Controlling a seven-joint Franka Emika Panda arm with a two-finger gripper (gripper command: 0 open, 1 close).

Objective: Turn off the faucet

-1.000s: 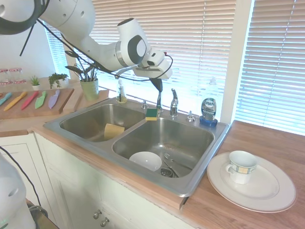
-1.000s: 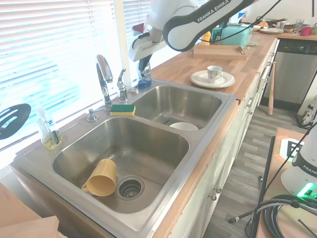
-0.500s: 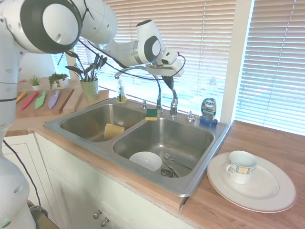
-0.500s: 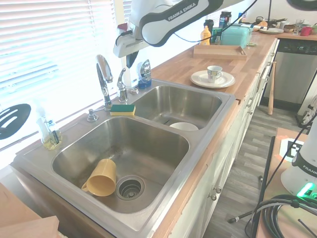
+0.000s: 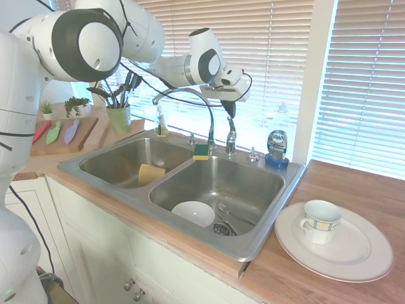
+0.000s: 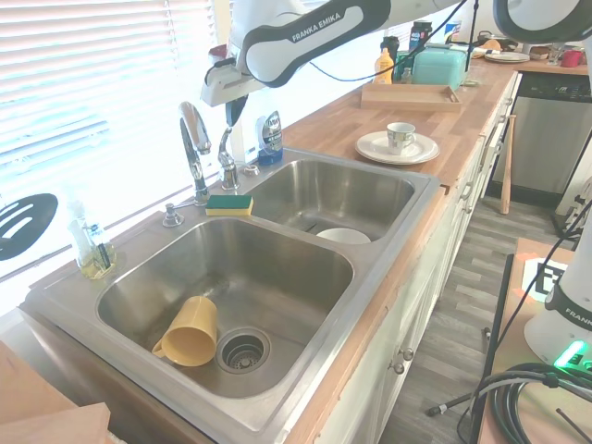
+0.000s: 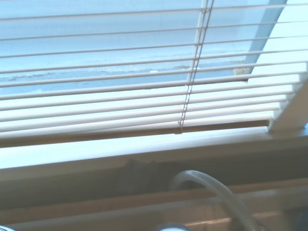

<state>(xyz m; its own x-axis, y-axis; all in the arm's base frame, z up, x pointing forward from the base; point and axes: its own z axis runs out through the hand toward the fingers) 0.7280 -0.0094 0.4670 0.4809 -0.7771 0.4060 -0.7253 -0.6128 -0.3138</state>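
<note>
The faucet [image 5: 190,104] is mounted at the back rim of the double sink [image 5: 266,234], right on the divider between the two basins, with the lever handle [image 5: 231,134] standing upright just beside the spout base. The gripper [image 5: 229,109] is hung directly above that lever, only a small gap being seen between them. The jaws look close together with nothing held, but how far apart can't be told for sure.

Room is tight back there: the window blinds [image 5: 272,57] are right behind, and the dish soap bottle [image 5: 276,148] sits near the lever on the rim. A green-yellow sponge [image 5: 201,151] is parked by the spout base.

Counted: two basins, one white bowl [image 5: 193,213] in one, one yellow cup [image 6: 190,331] in the other, one plate [image 5: 354,253] with one mug [image 5: 320,221] on the counter [image 5: 354,190].
</note>
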